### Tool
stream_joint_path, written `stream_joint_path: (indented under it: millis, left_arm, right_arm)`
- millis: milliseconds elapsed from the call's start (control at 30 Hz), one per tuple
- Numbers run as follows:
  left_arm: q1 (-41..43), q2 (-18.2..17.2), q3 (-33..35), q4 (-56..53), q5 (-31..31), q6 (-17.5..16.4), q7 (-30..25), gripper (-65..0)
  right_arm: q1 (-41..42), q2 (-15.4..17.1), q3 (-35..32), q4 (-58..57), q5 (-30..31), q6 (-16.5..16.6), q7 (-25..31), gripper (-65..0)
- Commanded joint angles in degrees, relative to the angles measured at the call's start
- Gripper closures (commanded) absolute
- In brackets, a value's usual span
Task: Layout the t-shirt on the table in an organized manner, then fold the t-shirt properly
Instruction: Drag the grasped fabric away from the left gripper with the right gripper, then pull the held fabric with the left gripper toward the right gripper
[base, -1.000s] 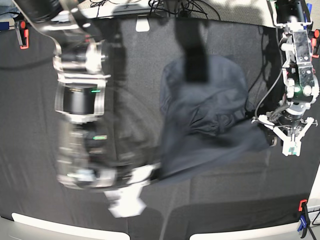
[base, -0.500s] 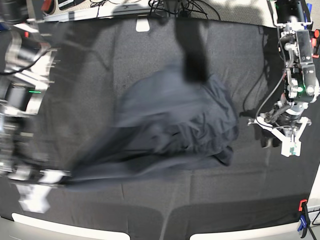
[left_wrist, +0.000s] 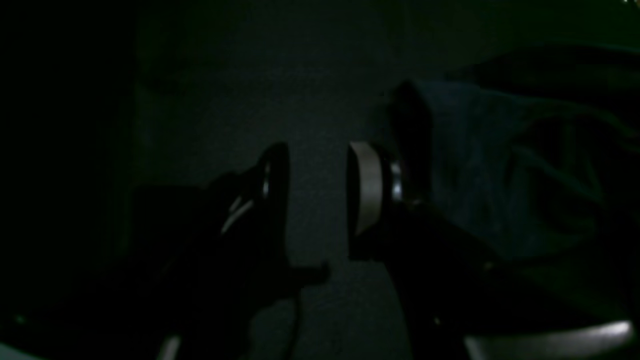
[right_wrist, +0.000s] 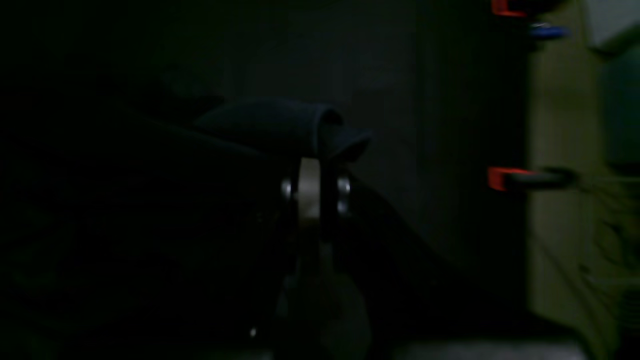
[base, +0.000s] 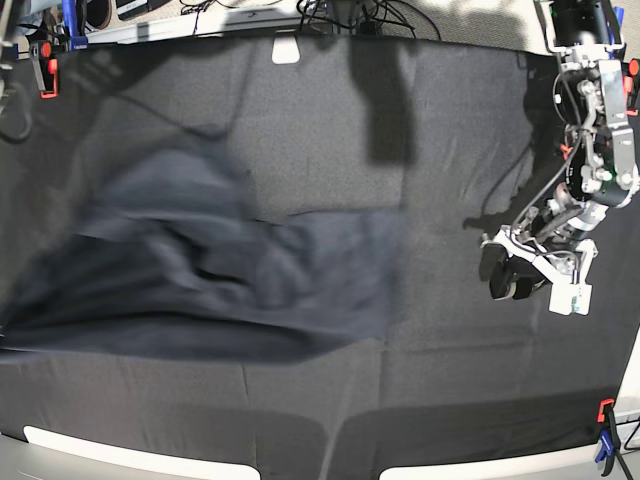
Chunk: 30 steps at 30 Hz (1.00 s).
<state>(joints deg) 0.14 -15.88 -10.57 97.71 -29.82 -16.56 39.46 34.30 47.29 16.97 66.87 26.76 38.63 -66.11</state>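
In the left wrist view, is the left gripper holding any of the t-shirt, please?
No, the left gripper is open with only table between its pads; the t-shirt lies beside it.

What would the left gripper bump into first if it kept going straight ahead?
Probably just the matte black cloth table; the open left gripper points at bare cloth, with the dark navy-grey t-shirt off to one side.

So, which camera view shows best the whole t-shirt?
The base view: the t-shirt lies blurred and crumpled across the table, nearly all in frame. The right wrist view shows only a fold pinched in the right gripper. The left wrist view shows a dim edge beside the open left gripper.
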Motion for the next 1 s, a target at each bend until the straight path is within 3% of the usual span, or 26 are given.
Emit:
stream_joint_path:
  millis: [0, 200, 300, 433, 500, 800, 967]
  left_arm:
    - [-1.11, -0.44, -0.22, 0.94, -1.4, -0.24, -1.31, -18.1]
    - [-1.11, 0.96, -0.2, 0.94, -2.27, -1.79, -1.2, -18.1]
    - [-1.49, 2.75, 0.37, 0.92, -5.57, -4.24, 3.78, -18.1]
    - [-2.64, 4.42, 4.24, 0.59, -6.23, -4.94, 5.97, -18.1]
    - [-4.0, 4.42, 7.3, 0.07, -6.23, -4.94, 6.01, -18.1]
    - [-12.41, 4.61, 19.39, -13.94, -1.84, -4.66, 2.51, -18.1]
    - [-18.73, 5.81, 19.15, -28.48, -7.61, -4.79, 2.56, -18.1]
  right_arm:
    - [1.84, 2.25, 0.33, 1.16, 0.22, 1.37, 1.33, 0.0]
    - [1.84, 3.67, 0.33, 1.16, 0.2, 1.37, 1.33, 0.0]
    - [1.86, 3.67, 0.33, 1.16, 0.17, 1.37, 1.33, 0.0]
    - [1.84, 3.72, 0.33, 1.16, 0.39, 0.81, 1.36, -27.6]
    - [1.84, 3.78, 0.33, 1.16, 1.05, -1.62, 1.38, -33.9]
    - [1.7, 7.04, 0.33, 1.16, -4.09, -4.83, 1.36, -34.3]
    - [1.7, 9.86, 0.33, 1.16, -3.82, -4.83, 1.36, -34.3]
